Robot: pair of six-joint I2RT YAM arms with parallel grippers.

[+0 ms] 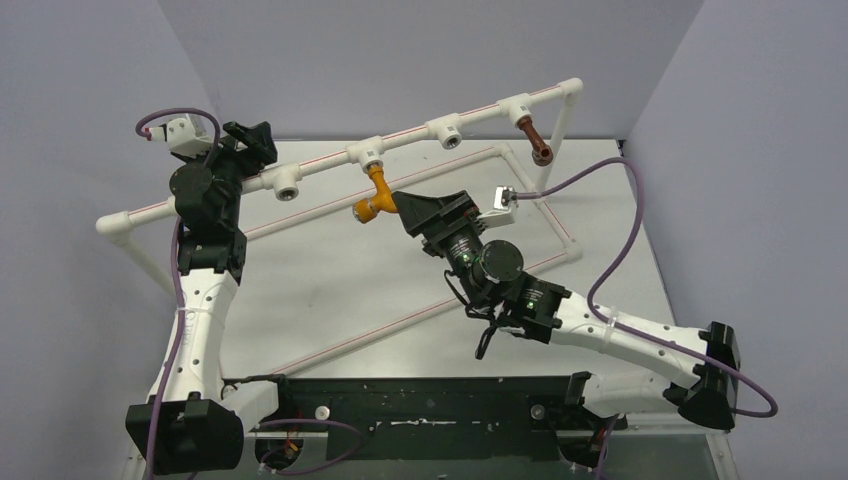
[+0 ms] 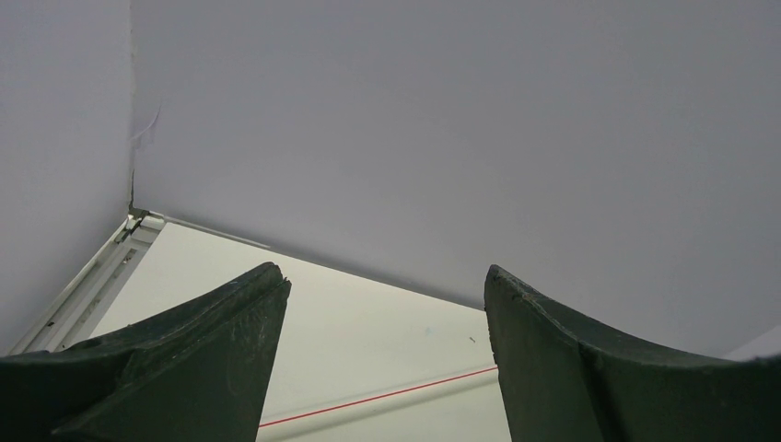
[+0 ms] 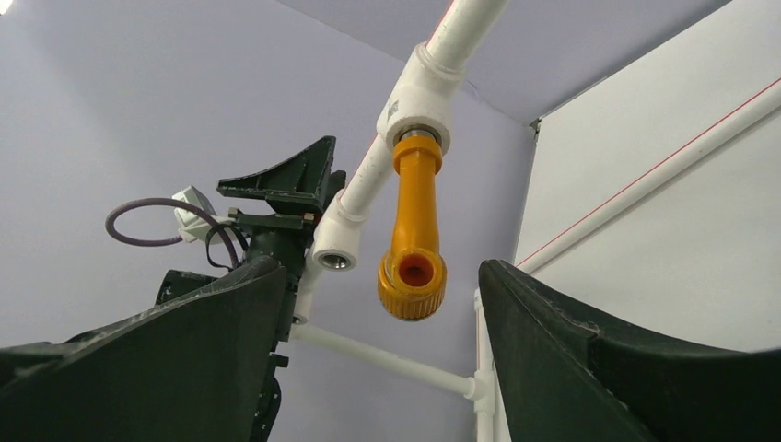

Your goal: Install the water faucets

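There are two arms and two faucets here, and the white pipe frame (image 1: 410, 136) on the table (image 1: 330, 280) carries five sockets along its raised rail.

Two of those sockets are filled. The orange faucet (image 3: 413, 221) hangs from the third socket from the left, near the upper middle of the overhead view, with its round head lowest. The brown faucet (image 1: 533, 138) hangs from the fifth socket, toward the upper right. The first, second (image 1: 287, 183) and fourth sockets stand empty.

The right pincer (image 3: 379, 269) sits in the middle of the overhead view, pointing left at the orange faucet. Its jaws are spread wide and hold nothing. In the right wrist view the faucet's head hangs in the gap between the two fingers, with clear space on both sides and neither finger touching it. From above, the head looks just off the fingertips. I cannot tell whether it sits between them or slightly ahead.

The left pincer (image 2: 385, 276) is up at the upper left, beside the rail's left end. It is also wide open and empty, with only wall, table and a white pipe of the frame showing between its fingers. It is well apart from both faucets.
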